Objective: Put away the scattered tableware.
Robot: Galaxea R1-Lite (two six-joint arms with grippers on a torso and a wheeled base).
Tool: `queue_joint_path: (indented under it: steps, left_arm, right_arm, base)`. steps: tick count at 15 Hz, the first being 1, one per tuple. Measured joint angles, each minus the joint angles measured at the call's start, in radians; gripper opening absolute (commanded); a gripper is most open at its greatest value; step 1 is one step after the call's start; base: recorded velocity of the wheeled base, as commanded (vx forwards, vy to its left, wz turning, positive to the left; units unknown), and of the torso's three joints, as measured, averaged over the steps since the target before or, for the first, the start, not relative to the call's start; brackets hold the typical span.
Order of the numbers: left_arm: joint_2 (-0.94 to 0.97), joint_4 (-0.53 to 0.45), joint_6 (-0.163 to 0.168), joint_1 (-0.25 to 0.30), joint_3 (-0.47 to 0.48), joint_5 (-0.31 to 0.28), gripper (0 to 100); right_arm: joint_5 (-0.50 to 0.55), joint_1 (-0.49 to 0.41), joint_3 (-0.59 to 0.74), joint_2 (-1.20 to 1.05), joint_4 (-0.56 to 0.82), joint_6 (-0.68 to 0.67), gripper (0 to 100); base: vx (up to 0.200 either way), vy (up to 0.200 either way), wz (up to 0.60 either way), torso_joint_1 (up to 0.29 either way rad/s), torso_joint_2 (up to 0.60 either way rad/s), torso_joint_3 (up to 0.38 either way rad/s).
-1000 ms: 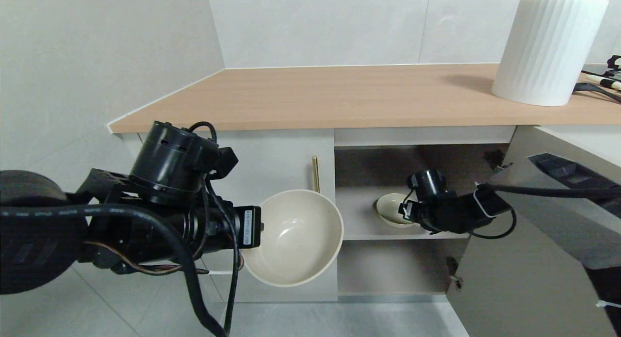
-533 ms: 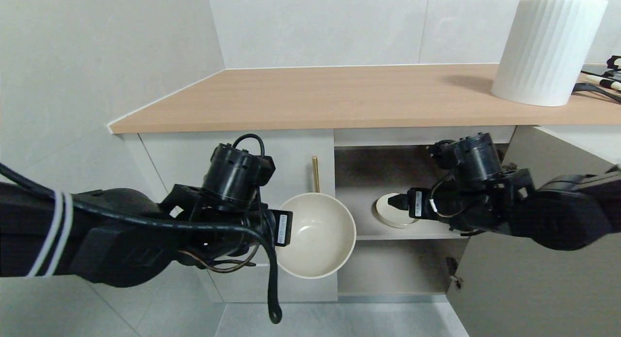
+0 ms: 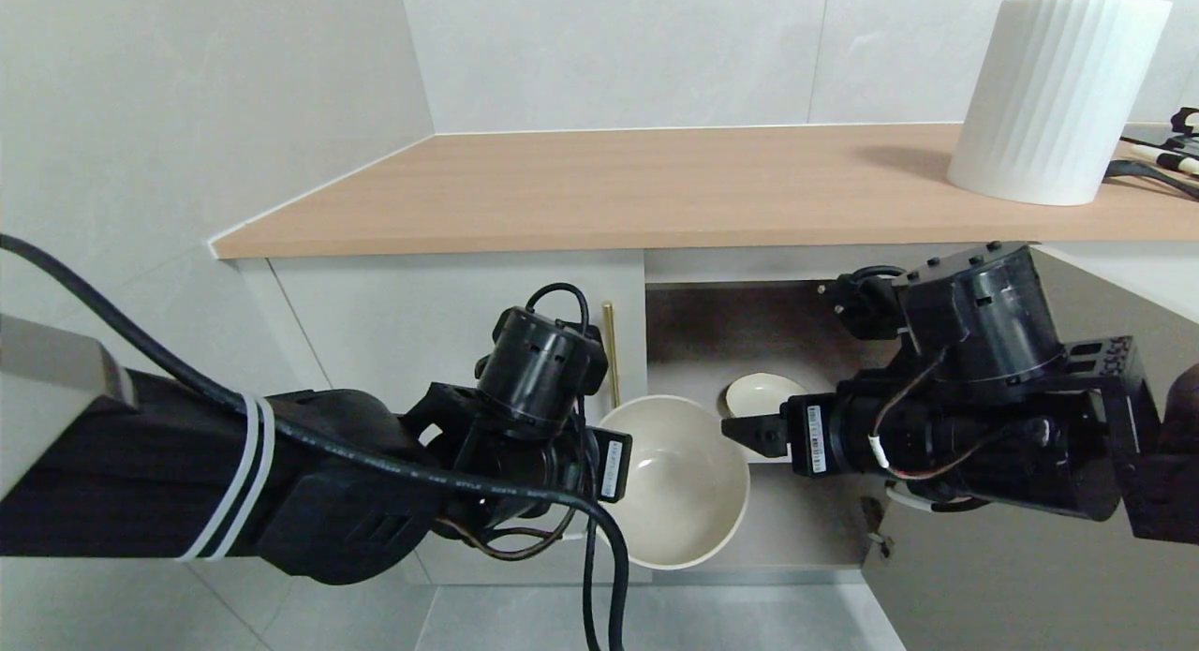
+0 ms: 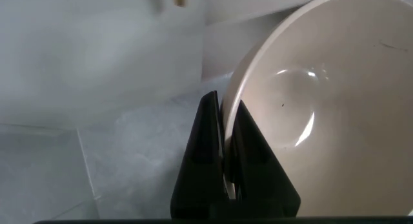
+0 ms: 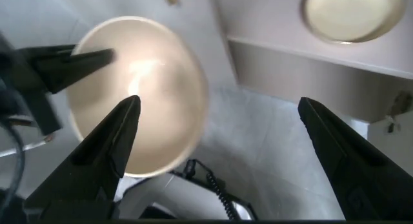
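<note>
- The left tool (image 3: 616,466) is clenched on the rim of the large cream bowl (image 3: 679,490), with one finger inside the wall and one outside. That edge pinch is probably why the bowl hangs tipped, its hollow turned up toward the head camera.
- The bowl is held in the air at lower centre of the head view, just in front of the open cabinet and below its shelf (image 3: 688,375). It seems placed there ready to go inside.
- The right tool (image 3: 740,433) is released, fingers spread wide with nothing between them, just right of the bowl.
- A small cream bowl (image 3: 761,395) sits upright on the shelf at centre frame, apparently already stored.
- The large bowl is round, deep, plain, glossy and empty, with a bright highlight near its bottom.
- The cabinet door (image 3: 984,557) stands swung open at lower right, giving access.
- A white ribbed container (image 3: 1058,98) stands on the worktop (image 3: 656,183) at upper right.
</note>
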State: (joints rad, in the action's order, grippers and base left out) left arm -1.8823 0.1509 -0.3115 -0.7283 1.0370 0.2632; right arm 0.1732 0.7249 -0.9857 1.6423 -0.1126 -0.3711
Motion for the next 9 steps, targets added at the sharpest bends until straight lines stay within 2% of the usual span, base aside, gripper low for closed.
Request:
queue_joint_path:
  steps: [8,9]
  left_arm:
    - [0.001,0.015,-0.004,-0.031,0.000,0.035,0]
    - [0.001,0.015,-0.004,-0.034,-0.001,0.037,0]
  right_arm:
    - [0.006,0.013,-0.010,0.108,-0.024,-0.006,100]
    - [0.008,0.013,-0.011,0.121,-0.033,-0.007,0]
  base:
    - [0.000,0.000,0.00,0.000,0.00,0.000]
    - [0.000,0.000,0.00,0.000,0.00,0.000]
